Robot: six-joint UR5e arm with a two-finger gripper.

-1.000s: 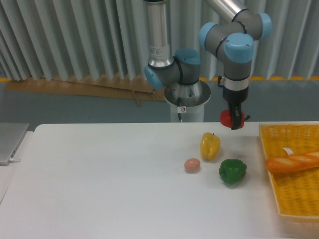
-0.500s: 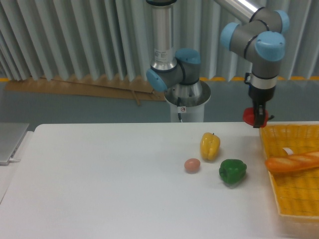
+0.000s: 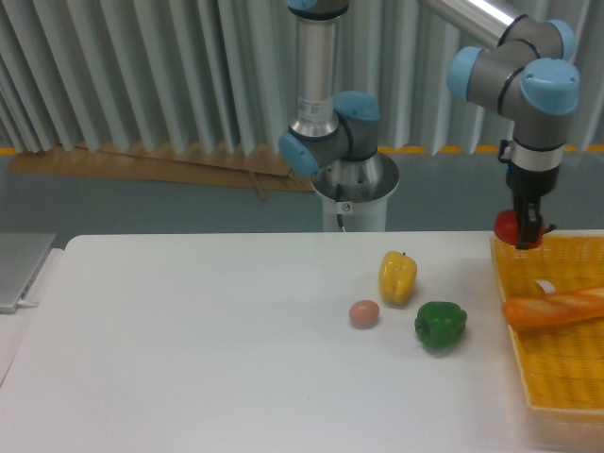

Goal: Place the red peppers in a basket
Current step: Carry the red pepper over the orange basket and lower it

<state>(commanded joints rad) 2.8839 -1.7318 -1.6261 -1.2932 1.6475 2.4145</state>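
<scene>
One small round sticker with a red mark sits on the front of the arm's grey base (image 3: 355,185); a pale label on the upright column above it carries print too small to read. No other writing legible.

Change since the earlier frames: the gripper (image 3: 525,238) has travelled rightward with its load, from above the table behind the yellow pepper (image 3: 397,276) to the far-left corner region of the basket (image 3: 557,377). Nothing on the table has shifted.

Arm pose: wrist pointing straight down, blue-capped joints stacked above it at upper right, silver link running off the top edge. Fingers are closed onto the red pepper (image 3: 509,226), which shows as a red patch beside the dark fingers, held in the air just over the basket's left rim.

Table (image 3: 189,359): yellow pepper upright, a pinkish egg-like ball (image 3: 364,312) to its lower left, green pepper (image 3: 440,324) to its lower right, all near each other, apart from the basket. A baguette (image 3: 555,308) lies across the basket, with a small white item behind it. A grey laptop edge (image 3: 21,269) sits at far left.
</scene>
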